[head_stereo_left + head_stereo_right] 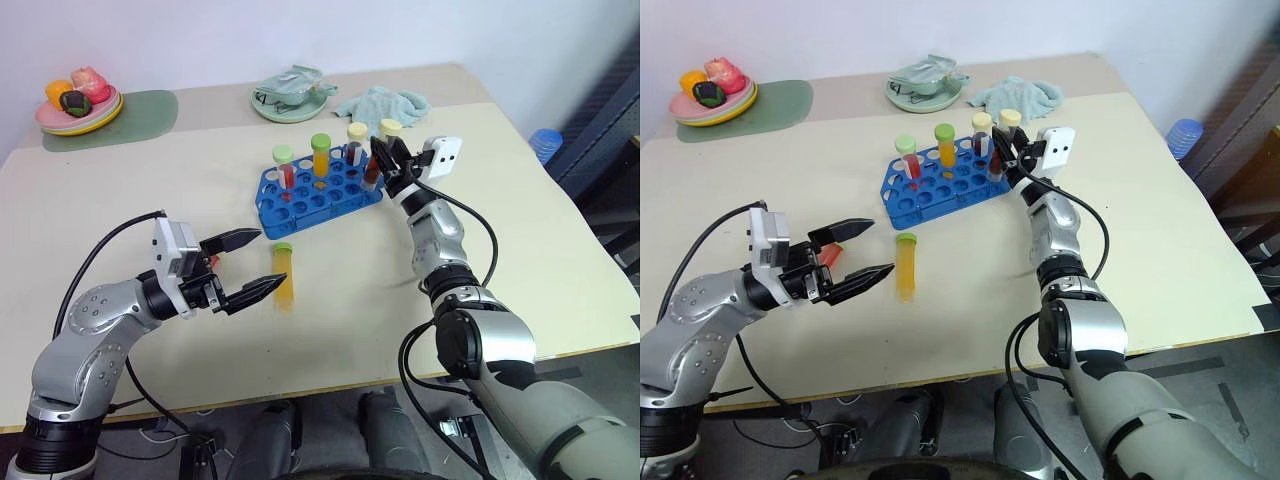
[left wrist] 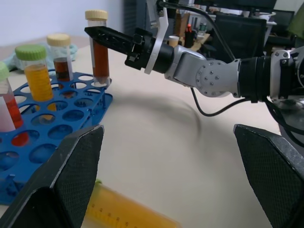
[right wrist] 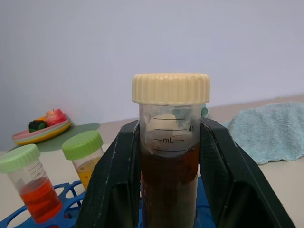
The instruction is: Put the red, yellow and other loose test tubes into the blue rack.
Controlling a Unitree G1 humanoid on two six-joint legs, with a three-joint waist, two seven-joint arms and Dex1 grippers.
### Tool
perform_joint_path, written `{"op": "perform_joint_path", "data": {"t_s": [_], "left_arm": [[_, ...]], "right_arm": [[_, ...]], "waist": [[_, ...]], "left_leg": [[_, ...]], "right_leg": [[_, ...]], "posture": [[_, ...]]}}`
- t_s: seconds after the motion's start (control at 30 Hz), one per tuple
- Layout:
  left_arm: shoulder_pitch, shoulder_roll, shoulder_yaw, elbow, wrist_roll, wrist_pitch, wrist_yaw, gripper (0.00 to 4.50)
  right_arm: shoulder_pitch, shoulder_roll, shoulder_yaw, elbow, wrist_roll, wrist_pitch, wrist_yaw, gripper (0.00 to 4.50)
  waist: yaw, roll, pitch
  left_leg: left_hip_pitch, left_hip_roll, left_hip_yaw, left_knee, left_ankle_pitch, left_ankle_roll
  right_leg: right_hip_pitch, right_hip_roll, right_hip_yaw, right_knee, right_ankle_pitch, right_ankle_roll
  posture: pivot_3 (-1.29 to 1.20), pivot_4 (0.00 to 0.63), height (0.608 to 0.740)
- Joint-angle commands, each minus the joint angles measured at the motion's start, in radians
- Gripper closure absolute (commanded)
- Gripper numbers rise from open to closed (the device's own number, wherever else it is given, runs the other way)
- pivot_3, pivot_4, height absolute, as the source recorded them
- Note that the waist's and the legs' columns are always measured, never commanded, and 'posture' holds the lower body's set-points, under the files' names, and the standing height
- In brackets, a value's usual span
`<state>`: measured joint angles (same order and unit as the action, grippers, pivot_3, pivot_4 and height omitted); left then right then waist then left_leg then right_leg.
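Observation:
The blue rack (image 1: 300, 205) stands mid-table with a green-capped red tube (image 1: 285, 168), a green-capped yellow tube (image 1: 320, 155) and a cream-capped dark tube (image 1: 356, 145) upright in it. My right gripper (image 1: 384, 158) is shut on a cream-capped brown tube (image 3: 170, 142), which stands upright with its foot in a hole at the rack's right corner (image 2: 101, 81). A loose yellow tube (image 1: 284, 276) with a green cap lies on the table in front of the rack. Just left of it, my left gripper (image 1: 268, 258) is open and empty, pointing at that tube.
A plate of toy fruit (image 1: 80, 105) on a green mat (image 1: 140, 112) sits at the back left. A green dish (image 1: 290, 98) and a teal cloth (image 1: 385, 103) lie behind the rack. The table's right edge (image 1: 590, 240) is near a blue object (image 1: 548, 143).

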<state>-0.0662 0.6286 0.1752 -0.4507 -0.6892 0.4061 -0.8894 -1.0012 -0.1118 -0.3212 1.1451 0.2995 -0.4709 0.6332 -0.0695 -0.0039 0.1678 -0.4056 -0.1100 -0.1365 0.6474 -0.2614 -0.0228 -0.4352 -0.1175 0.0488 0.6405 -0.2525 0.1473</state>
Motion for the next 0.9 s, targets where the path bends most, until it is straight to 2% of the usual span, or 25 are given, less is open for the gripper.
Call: {"op": "perform_joint_path", "data": {"t_s": [0.03, 0.53, 0.67, 0.77, 0.9], "left_arm": [[0.01, 0.002, 0.031, -0.046, -0.026, 0.002, 0.018, 0.0], [0.038, 0.008, 0.048, -0.076, -0.043, 0.013, 0.052, 0.0], [0.043, 0.008, 0.049, -0.077, -0.044, 0.01, 0.05, 0.0], [0.042, 0.008, 0.048, -0.075, -0.045, 0.009, 0.047, 0.0], [0.041, 0.006, 0.044, -0.075, -0.043, 0.009, 0.046, 0.0]], "right_arm": [[-0.037, 0.006, -0.005, 0.026, -0.009, -0.035, -0.052, 2.88], [-0.033, 0.003, 0.011, 0.069, -0.052, -0.107, -0.122, 2.88], [-0.003, -0.002, 0.058, 0.059, -0.122, -0.197, -0.142, 2.88], [0.011, 0.006, 0.07, 0.055, -0.138, -0.236, -0.146, 1.99], [0.027, 0.022, 0.077, 0.054, -0.142, -0.259, -0.147, 0.06]], "waist": [[0.0, 0.0, 0.0], [0.001, 0.0, 0.0], [0.0, 0.0, 0.0], [0.0, 0.0, 0.0], [-0.002, 0.0, 0.0]], "left_leg": [[0.0, 0.0, 0.0, 0.0, 0.0, 0.0], [0.001, 0.0, 0.0, 0.0, 0.0, 0.0], [0.001, 0.0, 0.0, 0.0, 0.0, 0.0], [0.001, 0.0, 0.0, 0.0, 0.0, 0.0], [0.001, 0.0, 0.0, 0.0, 0.0, 0.0]], "right_leg": [[0.0, 0.0, 0.0, 0.001, 0.0, 0.0], [0.0, 0.0, 0.0, 0.005, 0.0, 0.0], [0.0, 0.0, 0.0, 0.005, 0.0, 0.0], [0.0, 0.0, 0.0, 0.005, 0.0, 0.0], [0.0, 0.0, 0.0, 0.005, 0.0, 0.0]], "posture": [[0.0, 0.15, 0.74], [0.0, 0.15, 0.74], [0.0, 0.15, 0.74], [0.0, 0.15, 0.74], [0.0, 0.15, 0.74]]}}
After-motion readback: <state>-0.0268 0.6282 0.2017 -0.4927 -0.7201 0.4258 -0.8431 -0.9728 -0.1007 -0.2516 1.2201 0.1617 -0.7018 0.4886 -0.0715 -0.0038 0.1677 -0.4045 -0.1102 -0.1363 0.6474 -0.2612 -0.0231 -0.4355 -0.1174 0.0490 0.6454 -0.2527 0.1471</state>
